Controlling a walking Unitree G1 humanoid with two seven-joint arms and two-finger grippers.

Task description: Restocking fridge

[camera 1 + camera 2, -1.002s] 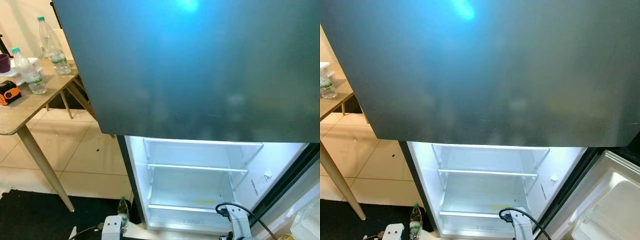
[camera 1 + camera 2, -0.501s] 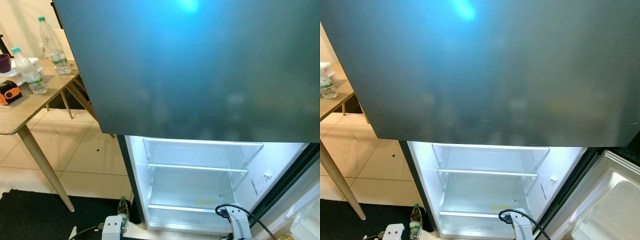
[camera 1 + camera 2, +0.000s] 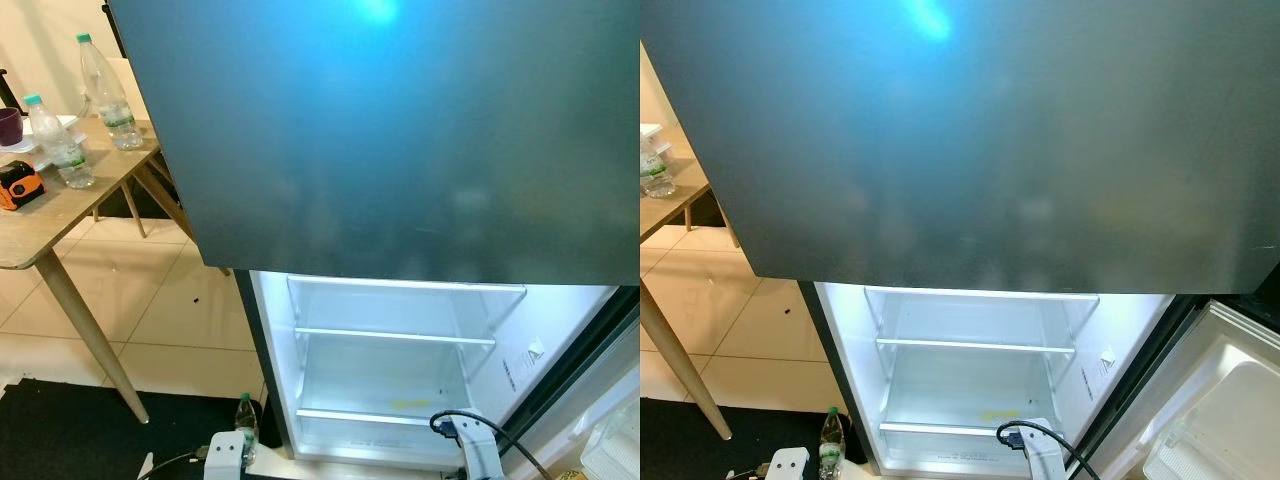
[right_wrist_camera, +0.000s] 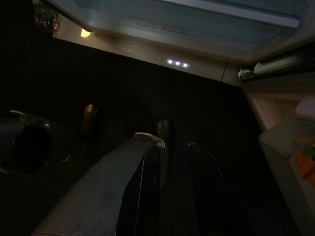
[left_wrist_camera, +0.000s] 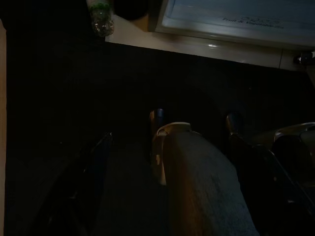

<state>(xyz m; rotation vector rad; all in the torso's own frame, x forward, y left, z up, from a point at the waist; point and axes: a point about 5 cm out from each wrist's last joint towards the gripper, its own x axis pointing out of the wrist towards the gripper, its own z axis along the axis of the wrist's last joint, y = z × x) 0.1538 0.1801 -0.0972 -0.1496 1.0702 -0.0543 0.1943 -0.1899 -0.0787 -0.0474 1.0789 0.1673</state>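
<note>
You stood on pale floor tiles (image 3: 190, 310) and a black mat (image 3: 70, 430) before the tall dark grey fridge (image 3: 400, 130), its lower compartment (image 3: 390, 370) lit, white and bare on its glass shelves, its door bins (image 3: 1220, 410) swung out on your right. Both arms hung low: the left gripper (image 5: 133, 187) had its long black fingers spread apart over the mat, the right gripper (image 4: 182, 182) likewise parted. A small clear green-capped water bottle (image 3: 245, 415) stood on the floor just beside the fridge's lower left corner, while two more clear plastic bottles (image 3: 60, 145) stood on the wooden table (image 3: 60, 215) at your left.
</note>
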